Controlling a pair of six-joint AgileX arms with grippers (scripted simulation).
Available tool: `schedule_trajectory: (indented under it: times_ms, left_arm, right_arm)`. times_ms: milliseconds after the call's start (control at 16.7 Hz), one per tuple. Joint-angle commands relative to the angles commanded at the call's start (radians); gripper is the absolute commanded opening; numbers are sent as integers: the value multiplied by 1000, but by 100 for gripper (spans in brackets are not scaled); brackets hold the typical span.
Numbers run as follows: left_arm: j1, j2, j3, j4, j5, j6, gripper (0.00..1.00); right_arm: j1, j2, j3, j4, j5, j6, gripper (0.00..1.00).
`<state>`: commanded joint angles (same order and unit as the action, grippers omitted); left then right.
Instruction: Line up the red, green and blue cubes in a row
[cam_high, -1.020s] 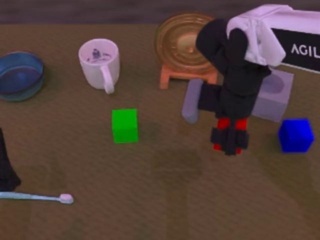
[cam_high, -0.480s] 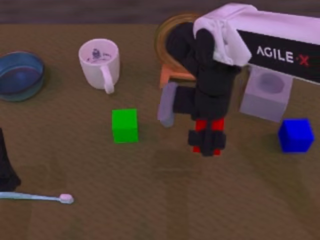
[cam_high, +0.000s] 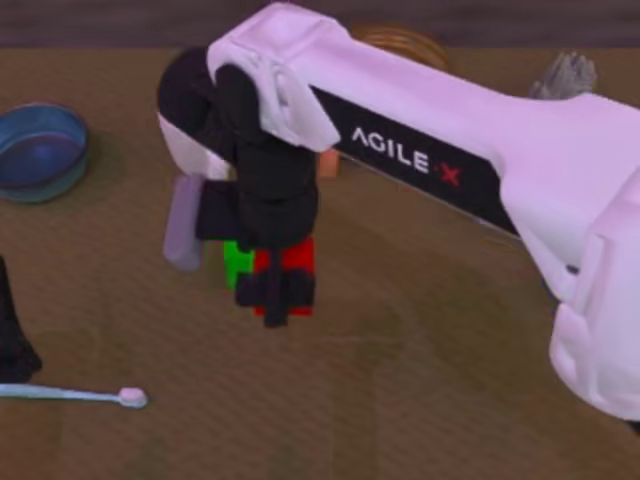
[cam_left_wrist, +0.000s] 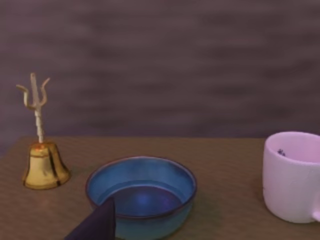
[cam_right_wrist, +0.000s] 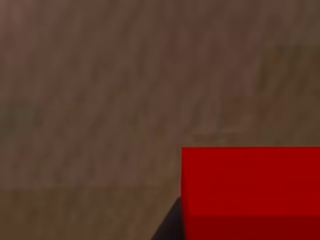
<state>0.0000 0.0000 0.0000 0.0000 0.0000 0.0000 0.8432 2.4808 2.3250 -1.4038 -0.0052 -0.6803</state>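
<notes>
Top view: right arm reaches across the counter (cam_high: 420, 400) from the right side to left of centre. Right pincer (cam_high: 276, 292) is closed on the red cube (cam_high: 298, 257), fingers on either side of it, red showing btwn and around them. Green cube (cam_high: 236, 264) sits just left of the red one, mostly hidden under the arm; whether the two touch cannot be told. Blue cube not visible in any view. Blue bowl (cam_high: 42, 150) at far left edge; a toothbrush (cam_high: 75, 396) lies at lower left. Left pincer (cam_high: 14, 340) is parked at the left edge; its opening cannot be told.

Left wrist view: bowl, w/ a brass bell (cam_left_wrist: 44, 167) and a white mug (cam_left_wrist: 292, 176) either side.

Right wrist view: red cube close up over bare counter.
</notes>
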Motion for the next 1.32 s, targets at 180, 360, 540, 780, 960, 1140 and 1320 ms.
schedule_trajectory:
  times_ms: [180, 360, 540, 780, 960, 1140, 1320]
  left_arm:
    - [0, 0, 0, 0, 0, 0, 100]
    - [0, 0, 0, 0, 0, 0, 100]
    - [0, 0, 0, 0, 0, 0, 100]
    - [0, 0, 0, 0, 0, 0, 100]
    - [0, 0, 0, 0, 0, 0, 100]
    - [0, 0, 0, 0, 0, 0, 100]
    - [0, 0, 0, 0, 0, 0, 100]
  right_arm:
    - [49, 49, 95, -48, 1, 23, 0]
    - [56, 55, 107, -54, 1, 26, 0]
    - [52, 51, 102, -49, 1, 26, 0]
    - [54, 47, -10, 60, 1, 27, 0]
    - [55, 48, -136, 182, 1, 29, 0]
    - [58, 48, -183, 229, 1, 28, 0]
    - [58, 48, -183, 229, 1, 28, 0]
